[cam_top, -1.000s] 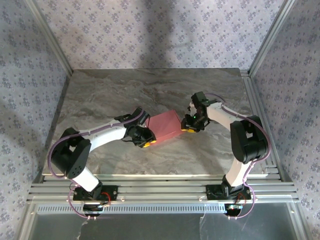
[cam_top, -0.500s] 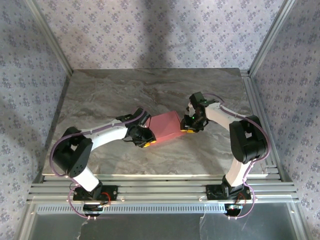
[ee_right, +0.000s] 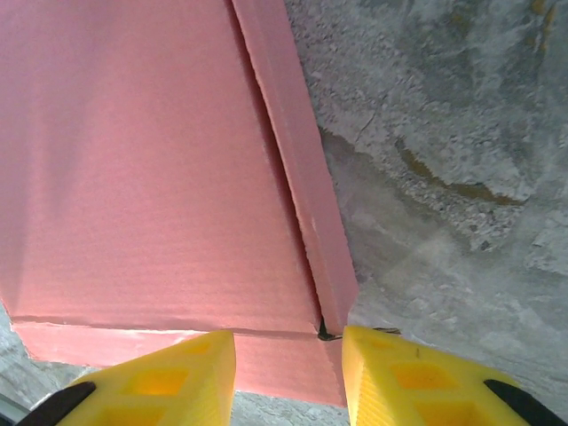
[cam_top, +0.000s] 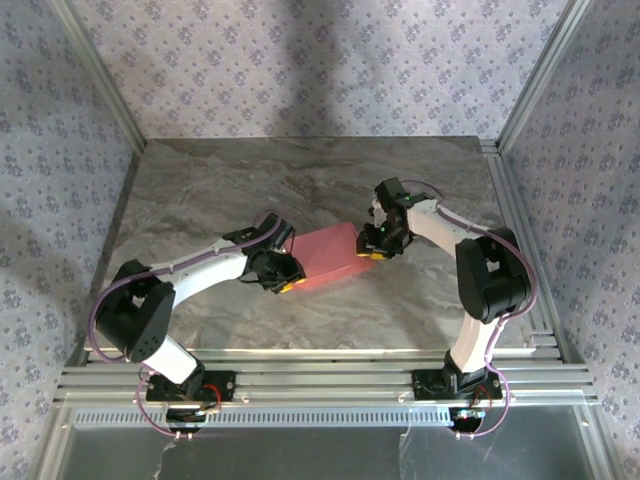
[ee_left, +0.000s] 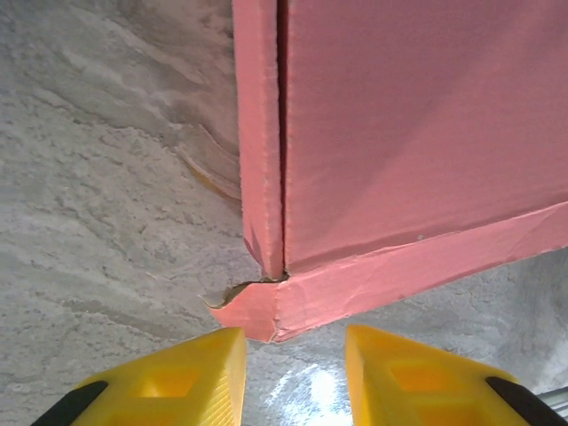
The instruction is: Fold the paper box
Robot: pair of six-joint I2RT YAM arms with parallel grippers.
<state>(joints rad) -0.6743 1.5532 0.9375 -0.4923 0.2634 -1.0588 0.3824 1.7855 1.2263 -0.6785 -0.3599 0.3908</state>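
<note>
Flanking paper box (cam_top: pixel 325 255): left fingers (ee_left: pixel 177 382), right fingers (ee_right: pixel 399 373), both parted.

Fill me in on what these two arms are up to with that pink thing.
Two robot arms are working on a pink paper box lying on the marble-patterned table. The left gripper sits at the box's near-left corner, the right gripper at its right end. Both have their jaws apart with the box's edges right at the fingertips; neither is clamped on it. The box already looks folded into a slim shape.
</note>
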